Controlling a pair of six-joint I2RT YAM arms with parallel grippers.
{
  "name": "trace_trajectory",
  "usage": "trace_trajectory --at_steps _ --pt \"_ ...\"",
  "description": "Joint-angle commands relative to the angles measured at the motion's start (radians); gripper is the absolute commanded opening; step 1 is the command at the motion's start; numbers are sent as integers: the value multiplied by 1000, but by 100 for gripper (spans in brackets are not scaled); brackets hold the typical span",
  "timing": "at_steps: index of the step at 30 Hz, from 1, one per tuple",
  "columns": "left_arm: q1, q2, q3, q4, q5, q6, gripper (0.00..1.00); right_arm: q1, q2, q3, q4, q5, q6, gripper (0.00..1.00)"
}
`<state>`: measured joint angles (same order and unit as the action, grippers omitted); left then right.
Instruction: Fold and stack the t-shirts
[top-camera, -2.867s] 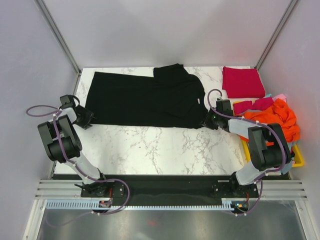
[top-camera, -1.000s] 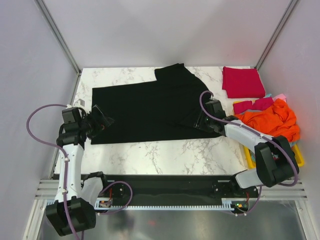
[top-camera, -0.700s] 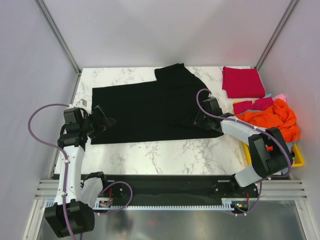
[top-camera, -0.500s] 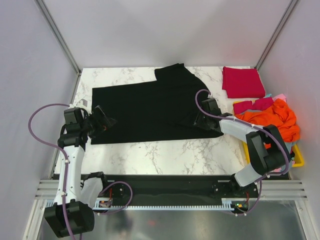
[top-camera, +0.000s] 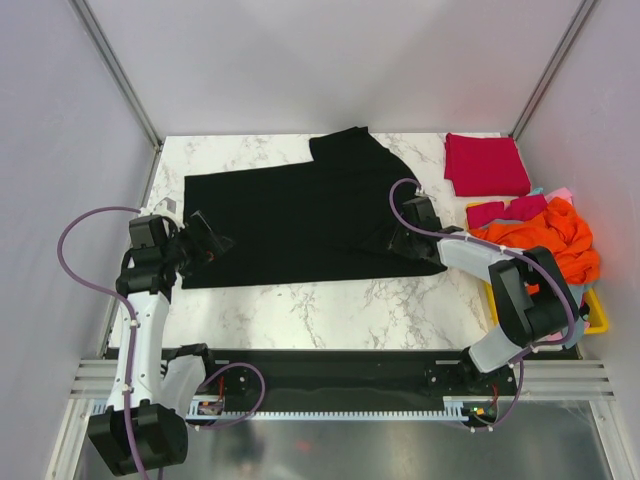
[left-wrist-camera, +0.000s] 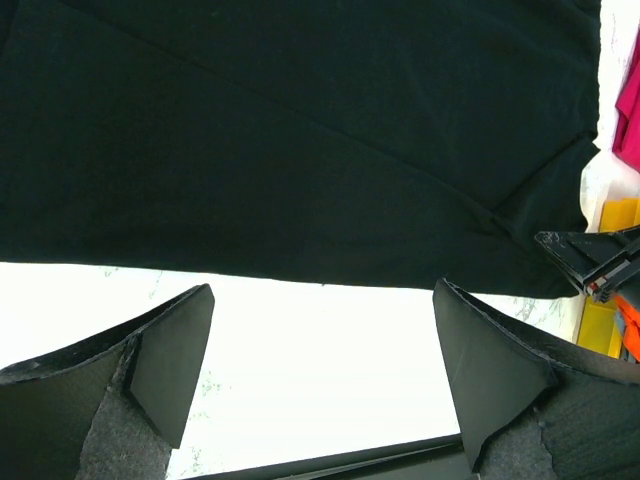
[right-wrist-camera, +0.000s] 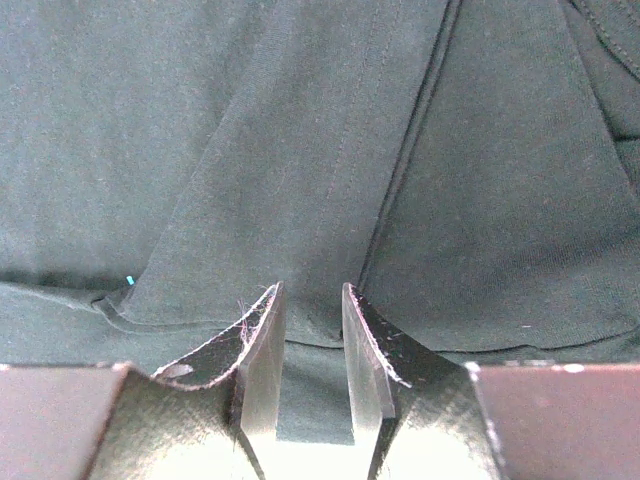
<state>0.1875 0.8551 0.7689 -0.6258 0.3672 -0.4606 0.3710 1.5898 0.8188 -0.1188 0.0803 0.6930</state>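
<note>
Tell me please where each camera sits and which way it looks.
Top external: high behind the robot, looking down at the table and black t-shirt; left arm and right arm show.
Left wrist: on the left arm, facing the shirt's near edge; the open left tool shows.
Right wrist: on the right arm, close over the cloth; the right tool shows.
Shared: all see the black t-shirt.

This looks like a robotics lab's test cell, not a home. A marble-patterned table top is boxed in by plain pale panels on aluminium posts. A left arm and a right arm, trailing purple cables, are bolted to a black base plate on the near metal rail.
</note>
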Motion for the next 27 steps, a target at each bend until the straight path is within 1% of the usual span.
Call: trace_trajectory --at_steps 1,8,13,15,16,21,25,27 --pt "-5 -14 -2 29 -10 42 98 2 -2 -17 33 6 8 37" --pt "-6 -10 -2 29 -8 42 98 2 -42 -43 28 35 -1 40" --pt "-5 -10 -3 29 -8 40 98 2 -27 -49 50 18 2 38" --pt "-5 -11 -3 29 -10 40 98 2 -18 -49 56 15 2 33" --pt "-5 -10 -5 29 -10 40 98 2 -14 -49 62 12 2 27" --pt "-5 -10 -3 29 -10 40 98 3 -4 -24 64 -2 -6 9" --pt "-5 -14 -3 29 -8 40 98 16 -10 28 22 3 -15 1" --pt "-5 -14 -3 29 -7 40 98 28 -4 75 10 4 -23 0"
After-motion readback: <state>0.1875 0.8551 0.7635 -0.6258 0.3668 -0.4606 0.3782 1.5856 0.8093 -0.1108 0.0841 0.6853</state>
